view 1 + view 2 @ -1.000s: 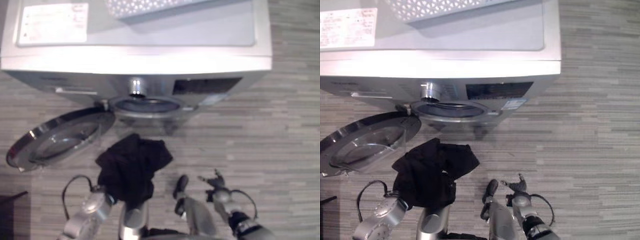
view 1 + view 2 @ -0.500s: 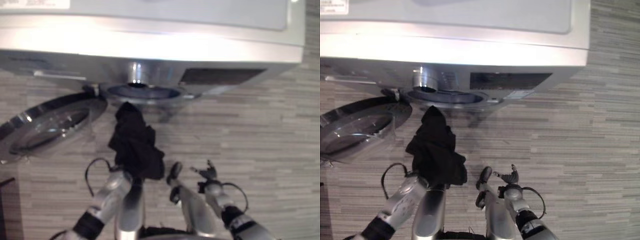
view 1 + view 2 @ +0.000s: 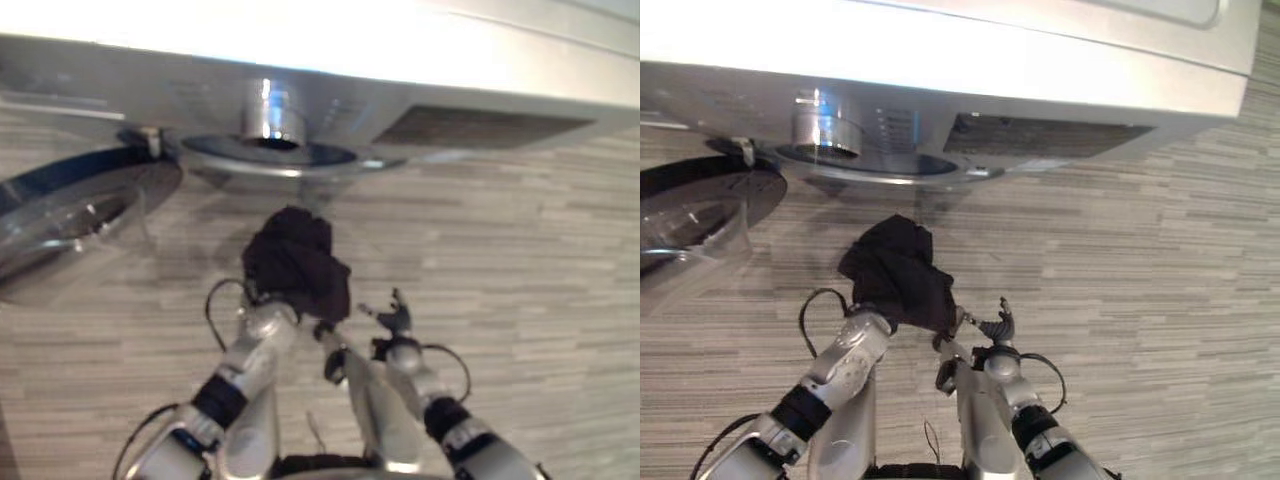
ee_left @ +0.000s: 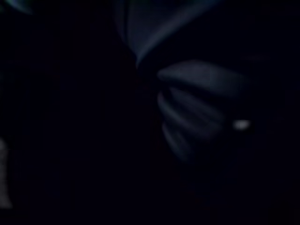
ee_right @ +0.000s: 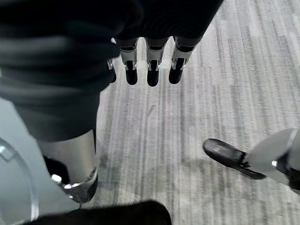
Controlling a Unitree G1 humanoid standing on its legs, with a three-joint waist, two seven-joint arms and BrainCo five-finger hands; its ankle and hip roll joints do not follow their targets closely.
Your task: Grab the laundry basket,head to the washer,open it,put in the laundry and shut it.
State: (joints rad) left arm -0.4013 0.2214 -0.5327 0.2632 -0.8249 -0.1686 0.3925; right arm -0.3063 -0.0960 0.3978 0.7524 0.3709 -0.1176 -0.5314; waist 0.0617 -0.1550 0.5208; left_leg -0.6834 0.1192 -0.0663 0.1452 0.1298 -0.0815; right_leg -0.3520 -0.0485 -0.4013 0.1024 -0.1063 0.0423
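1. Where the washer stands along the far edge of the floor, its round door hangs swung wide to the robot's left, leaving the drum opening uncovered beneath a chrome dial.
2. Left hand: raised toward the drum opening and buried under a bundle of black laundry; the fingers are hidden in the cloth, so whether they are curled or straight cannot be told. The left wrist view gives dark folds of the same cloth pressed close to the lens.
3. Black laundry: carried on the left hand above the floor, just short of the washer front and below the drum opening, apart from the door glass.
4. Right hand: held low beside the laundry, on its right, holding nothing. The right wrist view shows its fingers straight and side by side over the striped floor, so the hand is relaxed and spread.
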